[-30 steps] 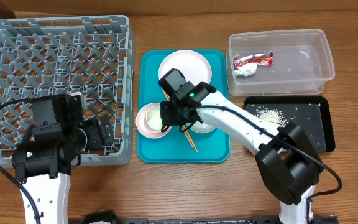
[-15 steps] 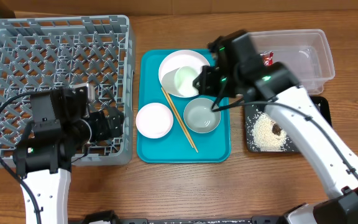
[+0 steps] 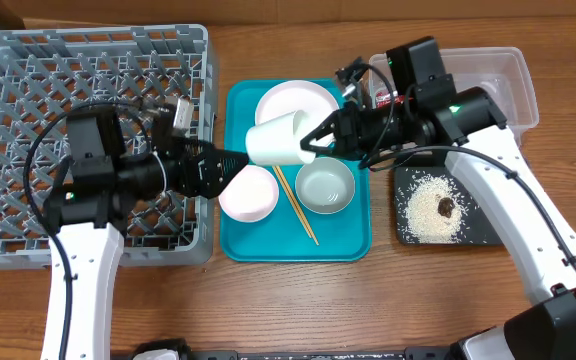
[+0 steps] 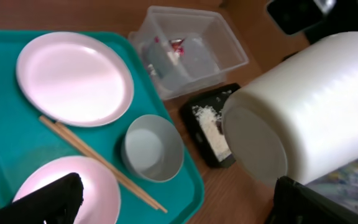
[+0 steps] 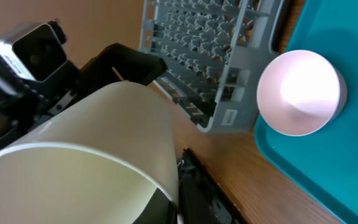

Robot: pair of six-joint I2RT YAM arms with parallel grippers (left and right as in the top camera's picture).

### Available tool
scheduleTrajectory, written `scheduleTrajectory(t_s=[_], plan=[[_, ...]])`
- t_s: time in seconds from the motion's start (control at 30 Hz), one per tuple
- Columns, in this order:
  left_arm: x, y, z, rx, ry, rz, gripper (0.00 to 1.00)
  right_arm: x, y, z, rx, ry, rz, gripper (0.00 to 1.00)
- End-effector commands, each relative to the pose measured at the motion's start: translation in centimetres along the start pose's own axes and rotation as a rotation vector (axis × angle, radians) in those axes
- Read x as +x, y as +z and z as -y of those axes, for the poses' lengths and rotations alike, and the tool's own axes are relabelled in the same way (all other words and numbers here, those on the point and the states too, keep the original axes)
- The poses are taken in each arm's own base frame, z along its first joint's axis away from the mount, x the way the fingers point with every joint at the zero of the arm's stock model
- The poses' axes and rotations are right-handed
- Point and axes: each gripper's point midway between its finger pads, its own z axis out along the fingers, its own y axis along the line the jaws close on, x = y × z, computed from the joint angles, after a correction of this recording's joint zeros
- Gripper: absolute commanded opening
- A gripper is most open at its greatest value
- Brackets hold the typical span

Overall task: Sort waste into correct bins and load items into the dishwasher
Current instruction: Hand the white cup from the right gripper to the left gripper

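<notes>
Two grippers flanked one small white cup (image 3: 274, 140), which hung on its side in the air above the teal serving tray (image 3: 353, 235). The right gripper (image 3: 316, 137) was clamped on the cup at its mouth end, and the rim filled the lower left of the right wrist view. The left gripper (image 3: 224, 165) stood released, its fingers (image 4: 45, 199) spread wide at the bottom corners of its own view. The cup's flat base faced those jaws from just in front — whether it touched them I could not tell.

Below the right jaws sat the pale green-white bowl (image 3: 325, 186). Between the two sets of jaws, lower on the tray, lay the pair of thin wooden chopsticks (image 3: 296, 205). The pale pink bowl (image 3: 248, 193) lay just under the left jaws' tips. The white round plate (image 3: 303, 98) lay beyond the cup, partly hidden by it.

Behind the left jaws stood the large square grey plastic dish rack (image 3: 88, 90). Behind the right jaws were the clear rectangular plastic tub (image 3: 488, 95), holding the red-and-white crinkled snack wrapper (image 3: 381, 98), and the shallow flat black tray (image 3: 473, 232) — on it loose white rice grains (image 3: 426, 195) and a small brown food lump (image 3: 448, 207).
</notes>
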Motion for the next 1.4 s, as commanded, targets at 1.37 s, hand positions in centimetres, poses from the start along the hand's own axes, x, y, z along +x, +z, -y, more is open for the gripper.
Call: scheduleTrajectory(t_s=[1.37], plan=[[-1.5,2.4,9.1,0.398,0.312,0.024,1.00,1.6,-0.3,-3.4,-0.175,-0.029,-0.086,0.04]])
